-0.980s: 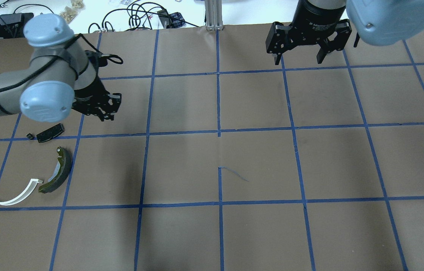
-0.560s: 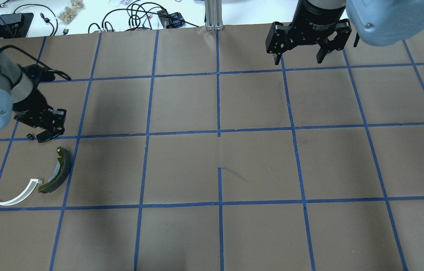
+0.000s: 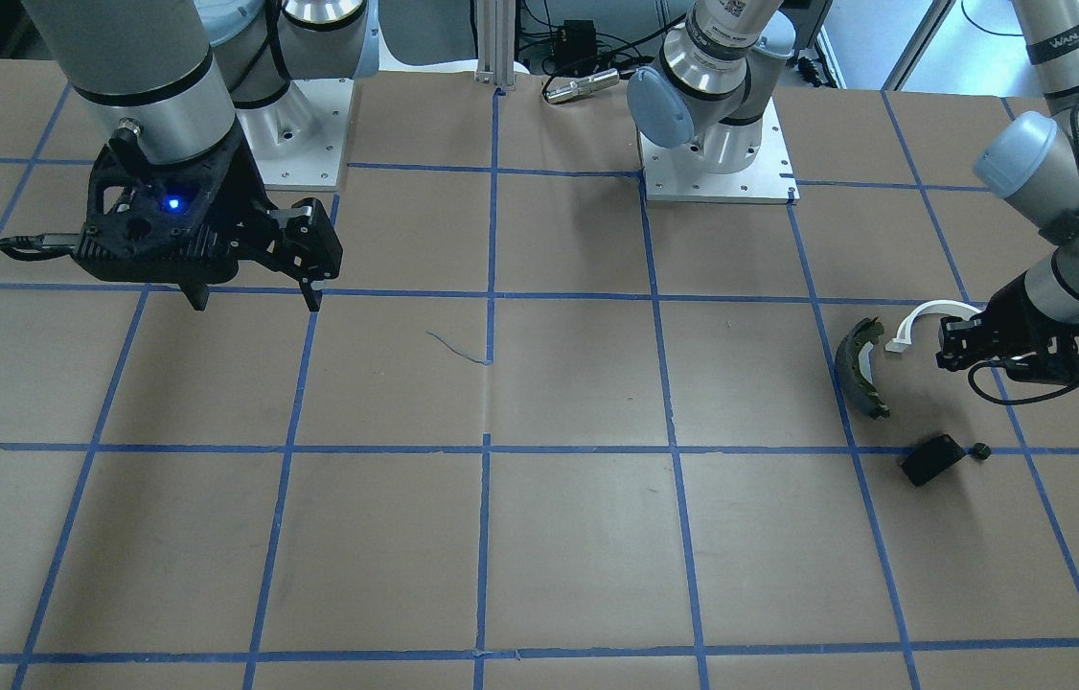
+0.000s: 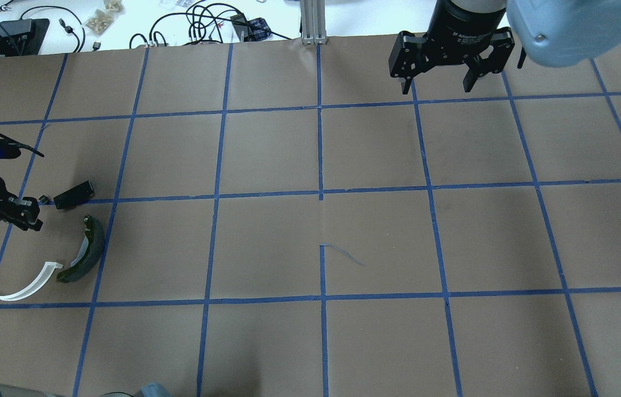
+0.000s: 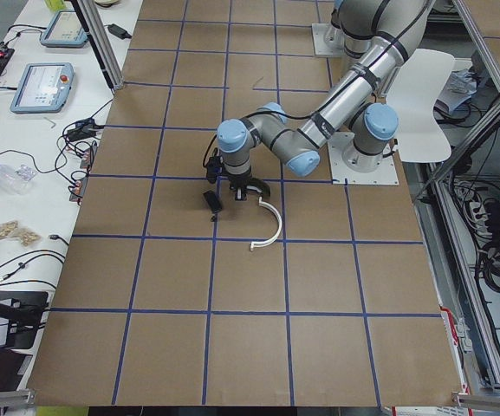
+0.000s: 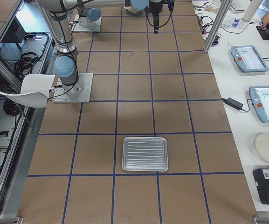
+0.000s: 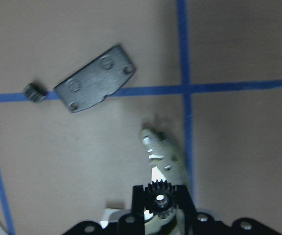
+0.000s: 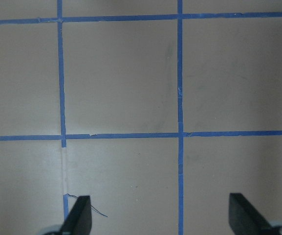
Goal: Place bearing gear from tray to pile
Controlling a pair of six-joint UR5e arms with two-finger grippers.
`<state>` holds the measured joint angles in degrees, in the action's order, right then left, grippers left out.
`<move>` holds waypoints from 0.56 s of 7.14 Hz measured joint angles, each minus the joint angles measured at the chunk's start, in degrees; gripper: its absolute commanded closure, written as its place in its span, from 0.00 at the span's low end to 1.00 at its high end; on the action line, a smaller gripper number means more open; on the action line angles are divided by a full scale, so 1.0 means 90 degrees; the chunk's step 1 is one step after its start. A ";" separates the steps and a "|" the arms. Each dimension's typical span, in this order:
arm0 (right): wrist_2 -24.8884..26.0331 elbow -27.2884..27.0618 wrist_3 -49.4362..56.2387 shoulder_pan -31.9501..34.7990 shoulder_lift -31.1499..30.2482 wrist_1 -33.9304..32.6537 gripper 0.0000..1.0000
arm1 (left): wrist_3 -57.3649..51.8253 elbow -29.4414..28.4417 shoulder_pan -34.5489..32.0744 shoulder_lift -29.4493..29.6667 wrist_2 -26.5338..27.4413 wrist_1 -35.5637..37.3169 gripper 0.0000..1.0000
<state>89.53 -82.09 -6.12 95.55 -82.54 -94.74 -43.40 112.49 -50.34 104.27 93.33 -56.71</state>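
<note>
The left gripper [image 4: 28, 216] clamped a small black bearing gear [image 7: 159, 199] by its toothed rim over the pile [image 4: 73, 194] and its olive brake shoe [image 4: 85, 251], a seemingly light, rigid part likely to roll once released.

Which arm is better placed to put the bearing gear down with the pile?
Left. The left gripper has its jaws shut on the bearing gear, beside the brake shoe and black plate. The right gripper is open, empty and far from them.
</note>
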 measured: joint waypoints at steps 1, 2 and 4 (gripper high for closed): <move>0.0002 0.0000 0.0004 -0.0001 0.0001 -0.0001 0.00 | -0.0030 0.0073 0.0019 0.0088 -0.0002 0.0272 0.01; 0.0003 0.0000 0.0005 -0.0001 -0.0001 -0.0001 0.00 | -0.0043 0.0078 0.0019 0.0126 -0.0008 0.0399 0.00; 0.0008 0.0000 0.0007 -0.0001 -0.0002 -0.0001 0.00 | -0.0027 0.0070 0.0002 0.0135 -0.0020 0.0479 0.00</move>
<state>89.60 -82.09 -6.06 95.54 -82.56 -94.75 -43.64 113.11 -50.32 105.49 93.16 -52.40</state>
